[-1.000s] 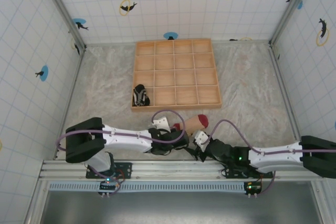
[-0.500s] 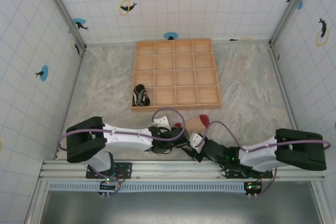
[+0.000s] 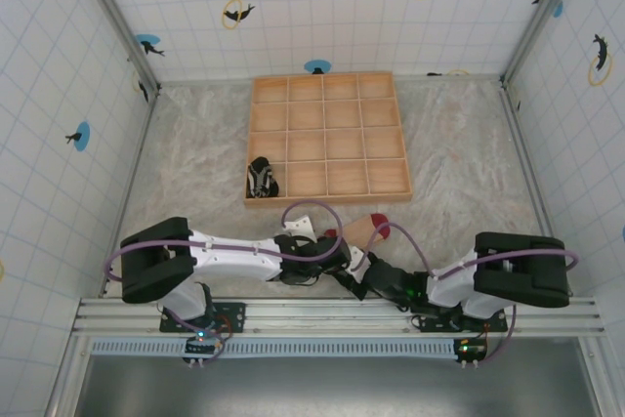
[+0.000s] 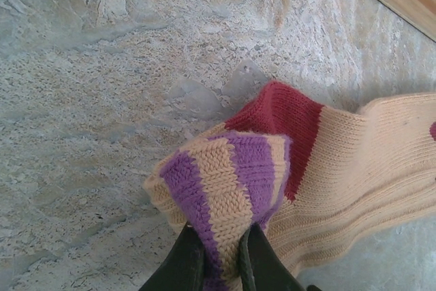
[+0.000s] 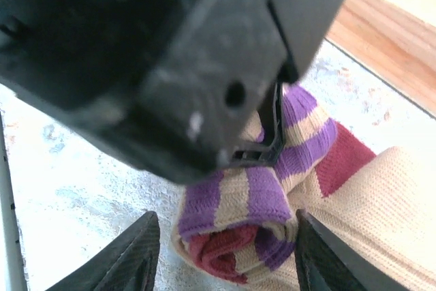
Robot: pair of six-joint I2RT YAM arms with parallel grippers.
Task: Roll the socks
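A tan sock (image 3: 367, 229) with a dark red heel and a purple-striped cuff lies on the table in front of the tray, its cuff end rolled up. My left gripper (image 4: 221, 242) is shut on the striped cuff (image 4: 231, 182), pinching a fold of it. In the right wrist view my right gripper (image 5: 228, 257) is open, one finger on each side of the rolled end (image 5: 238, 230), the right finger close to the fabric. The left gripper's black body (image 5: 157, 52) hangs just above that roll. The black-and-white striped sock (image 3: 260, 179) sits bunched in the tray's near left compartment.
The wooden grid tray (image 3: 332, 88) stands in the middle of the marbled table, its near edge (image 5: 388, 32) close behind the tan sock. Both arms (image 3: 244, 256) lie low along the near edge, meeting at the sock. Tiled walls enclose the table.
My right arm has swung left, bringing its gripper up against the left gripper at the sock's rolled end, and its jaws have narrowed. The left gripper has kept its hold.
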